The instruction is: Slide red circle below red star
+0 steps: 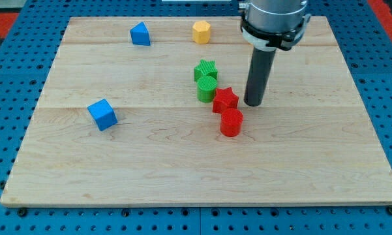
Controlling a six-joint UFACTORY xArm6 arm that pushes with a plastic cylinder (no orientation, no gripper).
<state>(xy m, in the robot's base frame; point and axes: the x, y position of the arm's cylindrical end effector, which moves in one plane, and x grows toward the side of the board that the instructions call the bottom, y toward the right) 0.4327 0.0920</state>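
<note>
The red circle (231, 122) sits on the wooden board just below the red star (225, 100), touching it or nearly so, slightly to its right. My tip (254, 103) rests on the board just to the right of the red star and above-right of the red circle, a small gap from both.
A green circle (207, 87) touches the red star's upper left, with a green star (205, 69) right above it. A yellow hexagon (201, 31) and a blue block (140, 34) sit near the view's top. A blue cube (102, 114) sits at the left.
</note>
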